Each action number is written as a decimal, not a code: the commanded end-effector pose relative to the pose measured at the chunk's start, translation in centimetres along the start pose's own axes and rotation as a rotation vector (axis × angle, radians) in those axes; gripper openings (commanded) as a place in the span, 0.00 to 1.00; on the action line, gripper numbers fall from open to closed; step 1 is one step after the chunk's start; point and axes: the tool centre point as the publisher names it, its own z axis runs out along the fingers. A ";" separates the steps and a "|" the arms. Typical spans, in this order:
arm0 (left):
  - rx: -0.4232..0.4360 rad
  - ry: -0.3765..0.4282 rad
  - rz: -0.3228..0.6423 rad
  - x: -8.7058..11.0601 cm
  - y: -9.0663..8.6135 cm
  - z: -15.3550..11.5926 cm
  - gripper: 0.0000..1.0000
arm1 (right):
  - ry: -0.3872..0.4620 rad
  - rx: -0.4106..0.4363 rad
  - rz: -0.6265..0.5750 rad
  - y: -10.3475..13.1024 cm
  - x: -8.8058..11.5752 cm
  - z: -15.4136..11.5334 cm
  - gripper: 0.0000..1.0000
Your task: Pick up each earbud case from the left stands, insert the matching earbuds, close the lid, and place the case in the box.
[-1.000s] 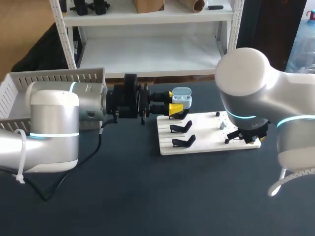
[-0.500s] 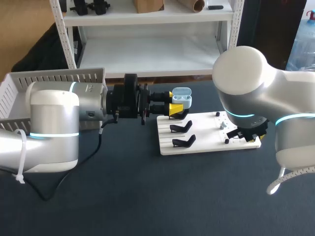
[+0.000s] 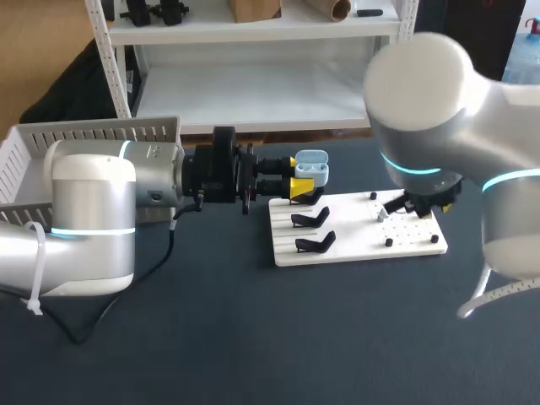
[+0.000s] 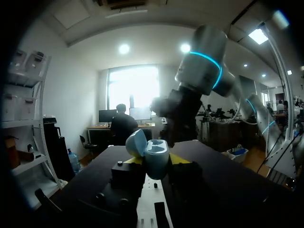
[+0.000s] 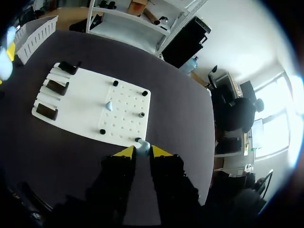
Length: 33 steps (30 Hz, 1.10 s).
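Your left gripper is clamped on the open earbud case just over the white board's far-left corner, your right gripper pinches a pale earbud above the board's right end, so bring it across level and seat it squarely; box left of board, contents hidden.

Near side: bare table between the two arms, in front of the white board
Board, left half: black stands rise in a row
Board, right half: low black pegs, one loose earbud
Board's far left corner: left gripper clamping the open case hangs there
Board's right part: right gripper pinching the held earbud above it
Box: behind the left arm, which lies across the way
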 end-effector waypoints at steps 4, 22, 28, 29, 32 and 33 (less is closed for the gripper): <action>-0.001 -0.003 0.002 0.1 0.0 0.0 0.00 | -0.036 -0.012 -0.060 0.9 -1.0 -8.9 0.00; -0.001 -0.003 0.002 0.1 0.0 0.0 0.00 | 0.067 -0.157 -0.147 6.1 -2.5 -16.0 0.00; -0.001 -0.003 0.002 0.1 0.0 0.0 0.00 | 0.067 -0.157 -0.147 6.1 -2.5 -16.0 0.00; -0.001 -0.003 0.002 0.1 0.0 0.0 0.00 | 0.067 -0.157 -0.147 6.1 -2.5 -16.0 0.00; -0.001 -0.003 0.002 0.1 0.0 0.0 0.00 | 0.067 -0.157 -0.147 6.1 -2.5 -16.0 0.00; -0.001 -0.003 0.002 0.1 0.0 0.0 0.00 | 0.067 -0.157 -0.147 6.1 -2.5 -16.0 0.00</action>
